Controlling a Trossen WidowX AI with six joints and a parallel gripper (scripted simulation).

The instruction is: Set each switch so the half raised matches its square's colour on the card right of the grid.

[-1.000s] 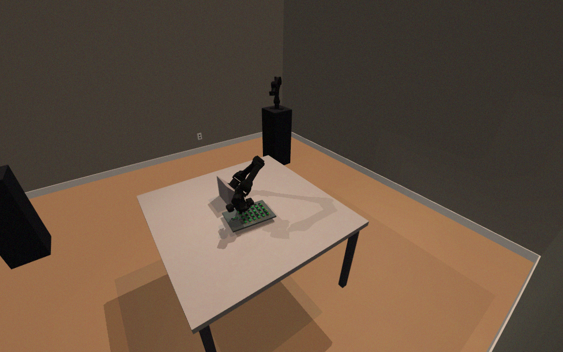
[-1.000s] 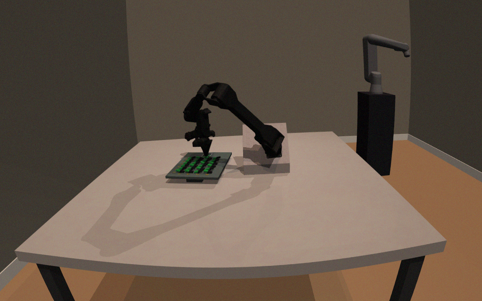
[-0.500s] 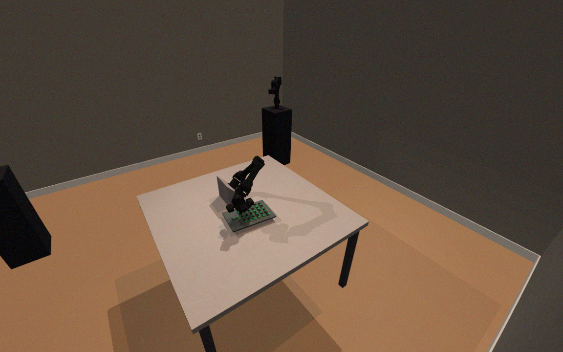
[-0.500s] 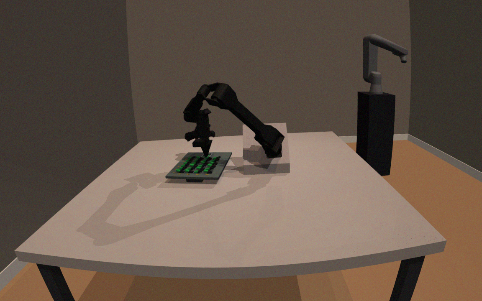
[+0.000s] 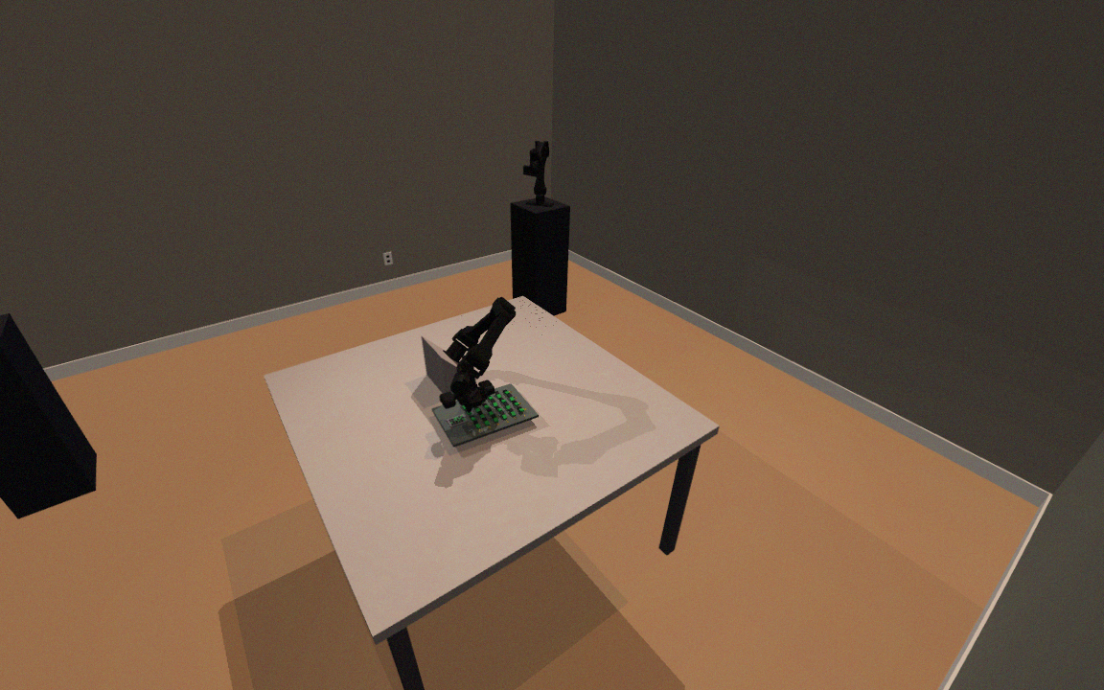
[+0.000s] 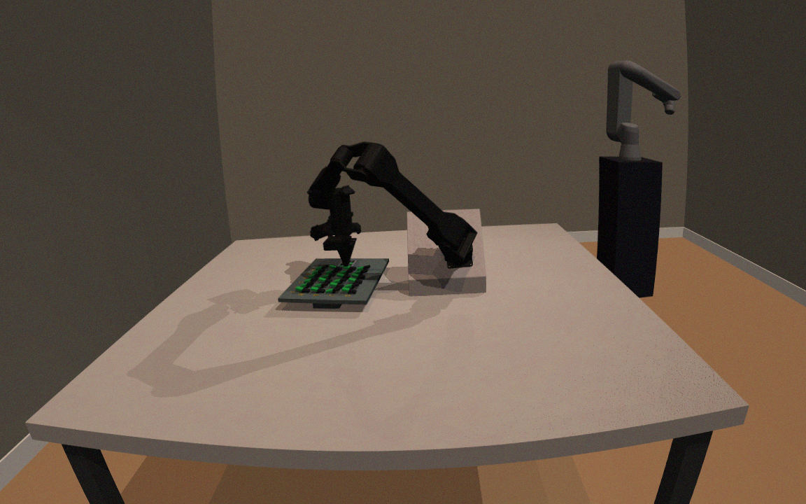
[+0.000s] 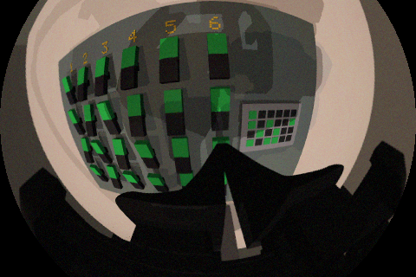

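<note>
The grey-green panel (image 5: 458, 436) (image 6: 373, 281) (image 7: 290, 61) bears four rows of green-and-black switches in columns numbered 1 to 6. The small card (image 7: 269, 126) shows, far row first: green, then all dark; green, dark, green, dark, dark, green; dark, green, dark, green, dark, dark; green, dark, green, green, dark, dark. My gripper (image 6: 346, 262) (image 7: 221, 148) is shut and empty, its tip low at column 6, third row. It hides most of that switch (image 7: 221, 139) and the near-row one. I cannot tell whether the tip touches, nor which half is raised on many switches.
A pale block (image 5: 437, 369) (image 6: 446, 285) stands beside the arm's base on the table (image 5: 419, 532) (image 6: 355, 414). Black pedestals (image 5: 539, 257) (image 6: 629, 232) with other arms stand beyond the table.
</note>
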